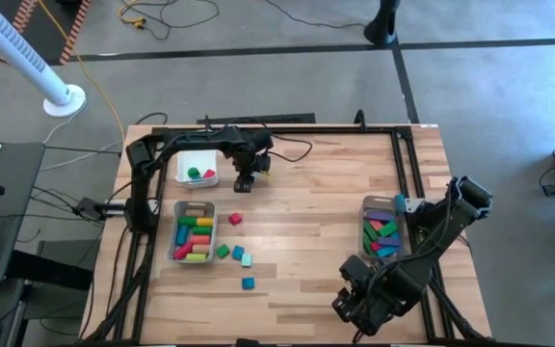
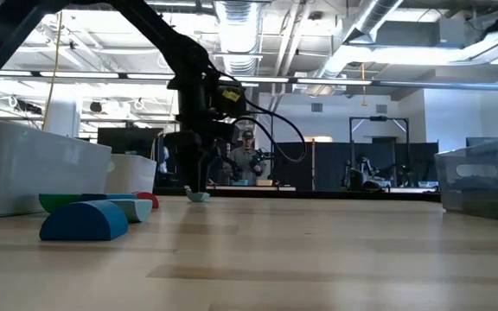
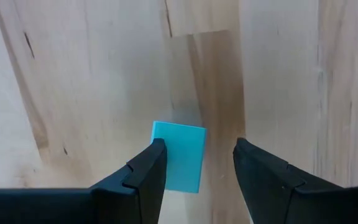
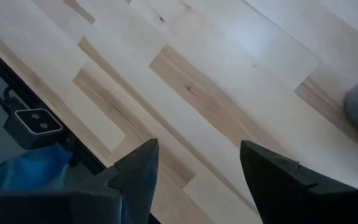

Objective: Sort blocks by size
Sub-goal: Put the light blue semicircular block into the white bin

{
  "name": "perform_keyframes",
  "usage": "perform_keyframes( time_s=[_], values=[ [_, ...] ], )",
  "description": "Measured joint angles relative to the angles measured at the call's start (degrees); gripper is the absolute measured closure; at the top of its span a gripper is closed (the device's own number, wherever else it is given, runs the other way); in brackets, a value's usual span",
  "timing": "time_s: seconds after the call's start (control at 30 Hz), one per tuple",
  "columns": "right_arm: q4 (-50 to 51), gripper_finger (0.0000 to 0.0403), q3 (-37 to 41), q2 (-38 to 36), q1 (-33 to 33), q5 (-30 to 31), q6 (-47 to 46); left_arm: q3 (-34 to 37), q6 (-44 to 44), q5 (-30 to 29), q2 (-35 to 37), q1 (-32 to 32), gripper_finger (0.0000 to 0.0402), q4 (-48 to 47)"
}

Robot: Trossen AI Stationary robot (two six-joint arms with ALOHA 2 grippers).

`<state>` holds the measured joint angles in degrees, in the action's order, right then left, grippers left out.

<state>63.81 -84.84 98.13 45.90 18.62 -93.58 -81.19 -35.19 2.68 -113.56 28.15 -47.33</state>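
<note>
My left gripper (image 1: 244,183) is open at the table's far middle, pointing down at a small teal block (image 3: 179,155) that lies flat on the wood. The block sits between the fingers, close to one finger (image 3: 148,168) and with a gap to the other. It also shows under the gripper in the low view (image 2: 198,196). Loose blocks lie nearer: a red one (image 1: 235,219), a green one (image 1: 223,252), two teal ones (image 1: 242,256) and a blue one (image 1: 248,282). My right gripper (image 4: 197,168) is open and empty near the table's front edge (image 1: 355,304).
A white tray (image 1: 185,159) holding a green and a red block stands left of my left gripper. A clear bin (image 1: 171,236) with several blocks is at the left, and another bin (image 1: 366,231) with blocks is at the right. Bare wood lies between them.
</note>
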Motion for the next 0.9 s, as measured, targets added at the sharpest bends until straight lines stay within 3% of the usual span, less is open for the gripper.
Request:
perform_keyframes(
  time_s=[0.23,0.57,0.8,0.9],
  values=[
    [0.00,0.0148,0.00,0.00,-0.22,0.00,0.00,-0.06,2.58,0.11,-0.02,-0.05,0.0214,-0.11],
    [-0.06,0.0148,0.00,0.02,-0.15,-0.01,-0.02,-4.40,2.96,3.39,-0.24,-0.27,0.0159,-5.31],
    [-0.12,0.0148,0.00,0.02,-0.15,-0.01,-0.45,-4.06,-0.02,2.19,-0.22,-0.07,0.0152,-5.88],
    [-0.27,0.0148,0.00,0.02,0.09,-0.01,-0.81,-4.03,-0.15,-0.85,-0.73,0.14,0.0152,-5.42]
  ],
)
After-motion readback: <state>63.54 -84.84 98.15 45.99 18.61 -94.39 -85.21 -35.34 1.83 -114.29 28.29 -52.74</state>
